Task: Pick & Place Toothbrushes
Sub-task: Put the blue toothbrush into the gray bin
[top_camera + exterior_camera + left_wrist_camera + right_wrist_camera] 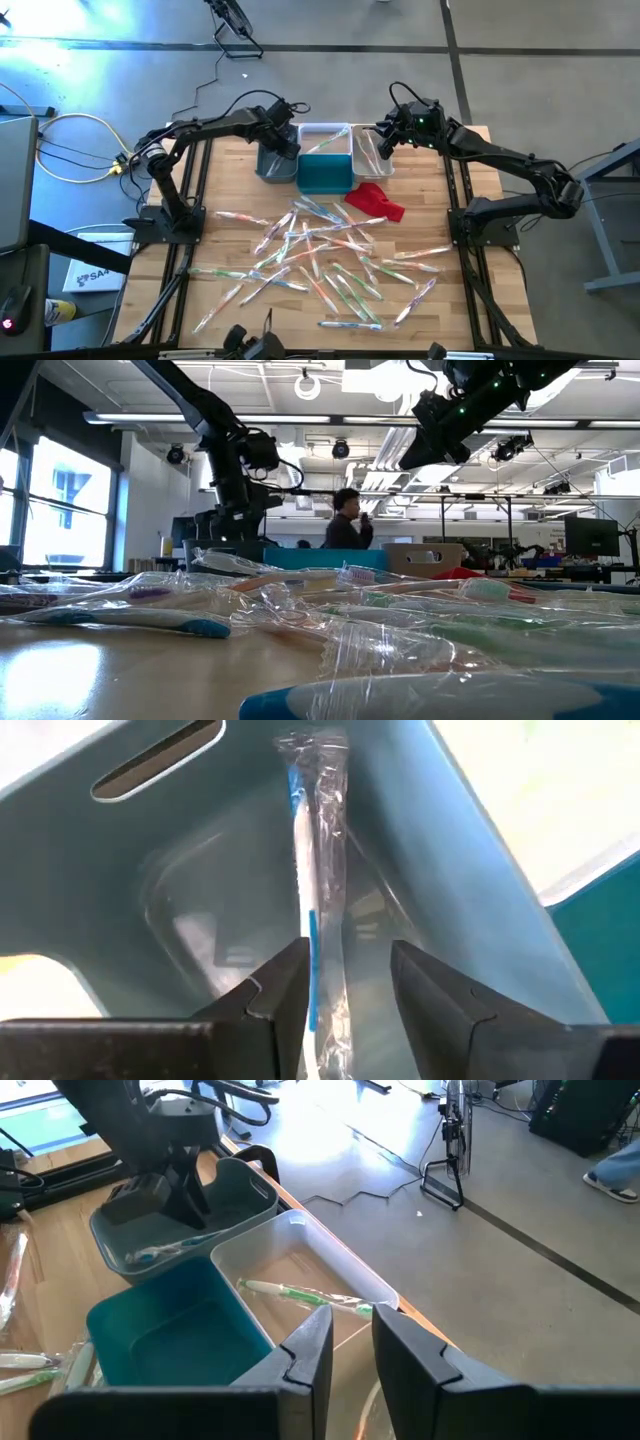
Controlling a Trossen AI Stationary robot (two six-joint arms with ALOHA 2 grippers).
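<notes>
A grey bin [272, 165], a white bin [322, 137] and a teal bin [325, 175] cluster at the wooden tabletop's [230, 235] far edge; a red cloth [376, 201] lies just beside the teal one.

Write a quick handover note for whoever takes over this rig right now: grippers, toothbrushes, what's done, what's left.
Left gripper: over the grey bin, jaws parted around a blue toothbrush lying in it; looks like mid-release.
Right gripper: over the white bins, jaws slightly apart, nothing seen held.
Done: one blue brush in the grey bin, one green brush in a white bin.
Teal bin: no brushes visible.
Left: the pile of toothbrushes on the table, beside a red cloth.
</notes>
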